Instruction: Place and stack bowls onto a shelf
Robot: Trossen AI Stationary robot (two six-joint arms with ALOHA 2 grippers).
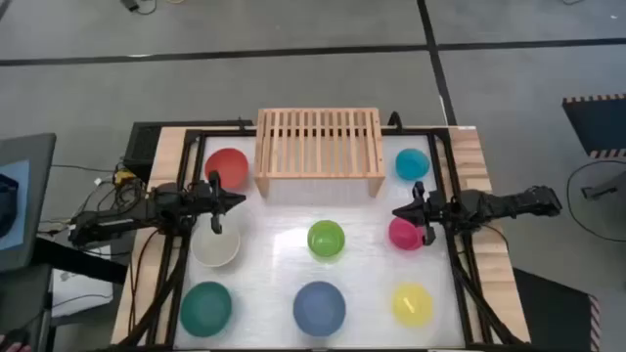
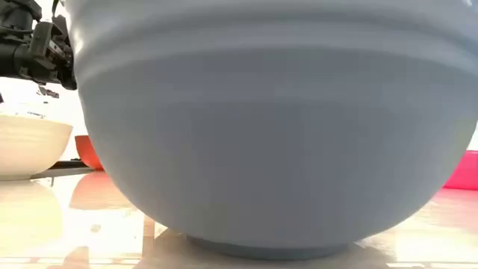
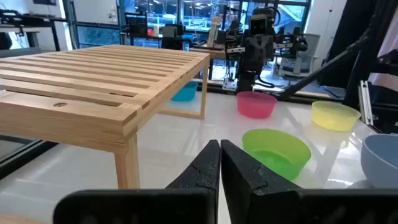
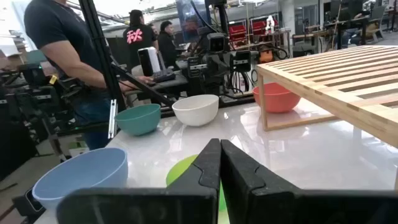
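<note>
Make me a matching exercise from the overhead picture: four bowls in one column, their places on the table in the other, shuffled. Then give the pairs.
Bowls:
1. red bowl
2. cyan bowl
3. lime green bowl
4. blue bowl

Places:
A. near edge of the table, in the middle
B. beside the shelf, on the left arm's side
C. middle of the table, between the two grippers
D. beside the shelf, on the right arm's side

Pairs: 1-B, 2-D, 3-C, 4-A

Robotics lab: equipment benches [image 4: 168,71], other robot rigs [image 3: 258,34], glass partitions [image 3: 155,18].
</note>
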